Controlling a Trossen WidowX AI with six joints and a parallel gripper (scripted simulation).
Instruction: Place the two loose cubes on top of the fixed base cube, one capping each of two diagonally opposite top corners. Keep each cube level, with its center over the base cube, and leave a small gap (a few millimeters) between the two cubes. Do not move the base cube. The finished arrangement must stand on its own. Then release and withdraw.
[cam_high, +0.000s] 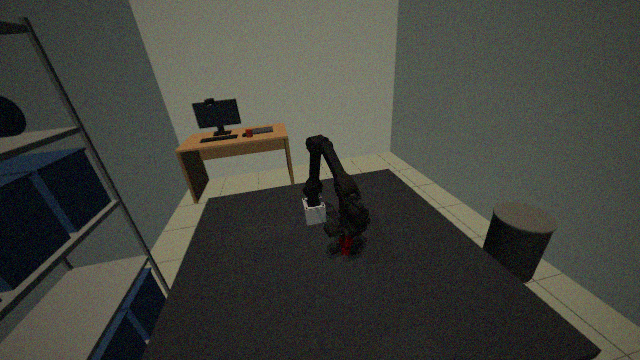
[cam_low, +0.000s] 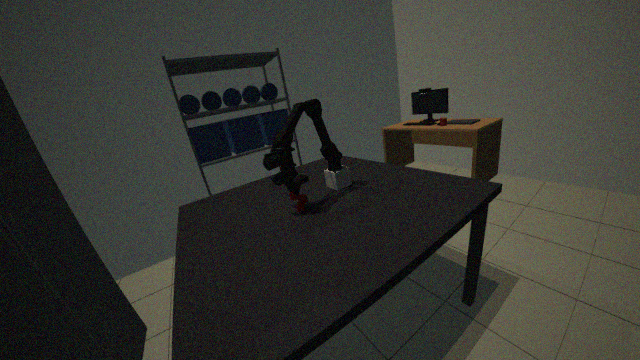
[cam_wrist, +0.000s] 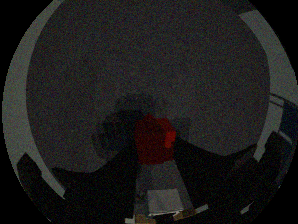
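My gripper (cam_high: 344, 237) (cam_low: 295, 193) is shut on a red cube (cam_wrist: 152, 152), which shows between the dark fingers in the wrist view. The held cube is low over the red base cube (cam_low: 301, 208) (cam_high: 345, 252) and the other loose cube. Brighter red (cam_wrist: 170, 139) shows just right of the held cube in the wrist view; it seems to be part of the other loose cube. The reds overlap and the fingers cover much of them. I cannot tell whether the held cube touches the base, or how wide any gap is.
The cubes are on the dark table (cam_high: 280, 295) (cam_low: 260, 270). The arm's white base block (cam_high: 315, 215) (cam_low: 338, 179) stands behind the cubes in the top view. A shelf rack, a desk with a monitor and a round bin stand away from the table.
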